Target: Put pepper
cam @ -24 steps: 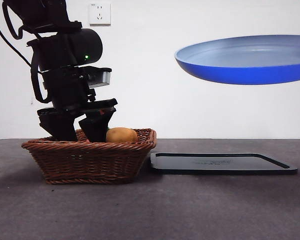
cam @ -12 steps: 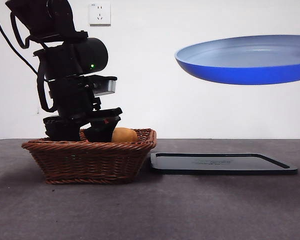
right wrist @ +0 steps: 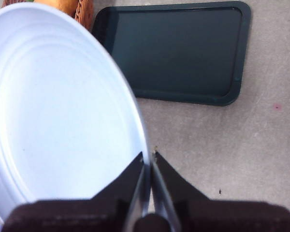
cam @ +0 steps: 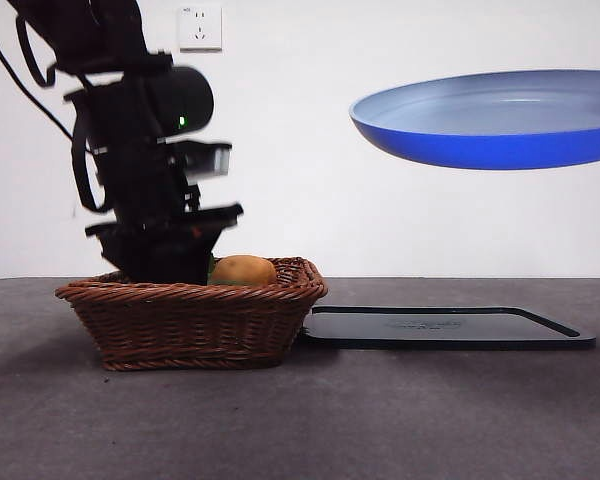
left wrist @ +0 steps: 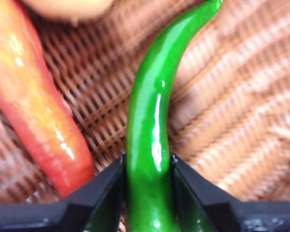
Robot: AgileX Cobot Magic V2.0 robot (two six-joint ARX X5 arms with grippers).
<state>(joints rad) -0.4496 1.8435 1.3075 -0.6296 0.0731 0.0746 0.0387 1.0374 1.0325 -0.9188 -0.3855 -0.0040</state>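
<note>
The glossy green pepper (left wrist: 150, 140) lies in the wicker basket (cam: 190, 315) and my left gripper (left wrist: 147, 169) is shut on it, its jaws pressed against both sides. In the front view the left gripper (cam: 165, 262) reaches down into the basket at the left, and only a sliver of green shows there. My right gripper (right wrist: 148, 162) is shut on the rim of a blue plate (right wrist: 63, 106), which it holds high in the air at the right (cam: 490, 118).
A red-orange pepper (left wrist: 34, 106) lies beside the green one in the basket. A round orange-tan fruit (cam: 242, 270) sits in the basket too. A dark flat tray (cam: 440, 327) lies on the table right of the basket, below the plate.
The left gripper went down into the basket and has closed on the green pepper. The basket has shifted a little to the right. The plate has not moved.
</note>
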